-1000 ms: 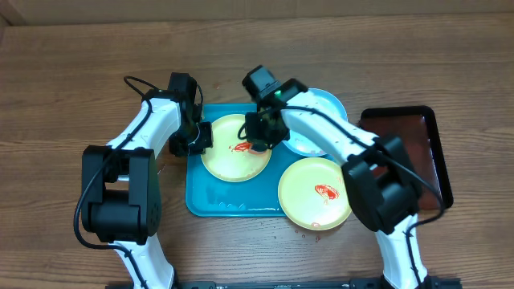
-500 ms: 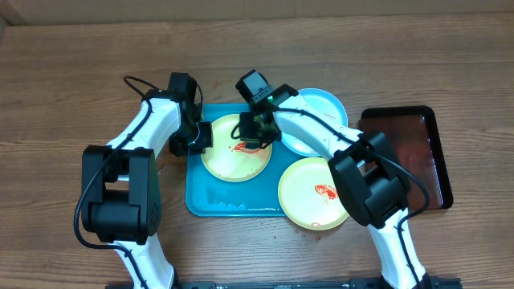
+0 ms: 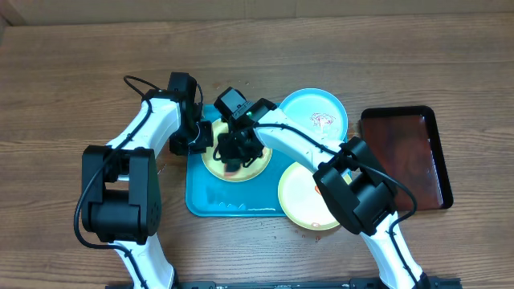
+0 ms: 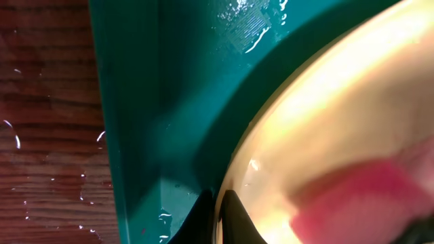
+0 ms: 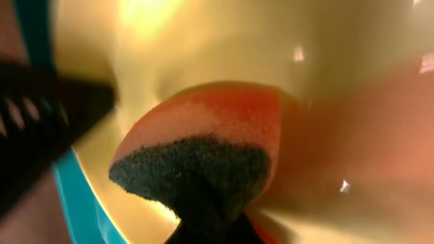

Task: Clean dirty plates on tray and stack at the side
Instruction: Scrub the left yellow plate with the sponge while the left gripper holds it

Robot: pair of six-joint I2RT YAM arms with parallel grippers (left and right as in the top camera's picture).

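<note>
The right pincer is clenched on a sponge, its dark scouring face toward the pincer and its orange face against the yellow-green plate. That plate lies flat in the left half of the turquoise tray. The sponge sits left of the plate's middle, close to the rim where the left pincer is. In the left wrist view the left pincer's fingertips straddle the plate's rim and look clamped onto it, pinning the plate just beside the tray's left wall.

The wiping stroke turns on this: the unwiped face lies to the right of the sponge and away from the robot, away from the left pincer, so the open room runs that way. Leftward there is little margin before sponge meets the gripping fingers.

The light blue plate sits at the tray's far right corner, overhanging its edge, a small red mark at its centre. A second yellow-green plate lies at the near right corner, partly under the right arm. Beyond both, the dark red-brown tray rests on the wooden surface, well apart from the wiping. No plate is stacked yet; cleaning looks to be at its first plate.
</note>
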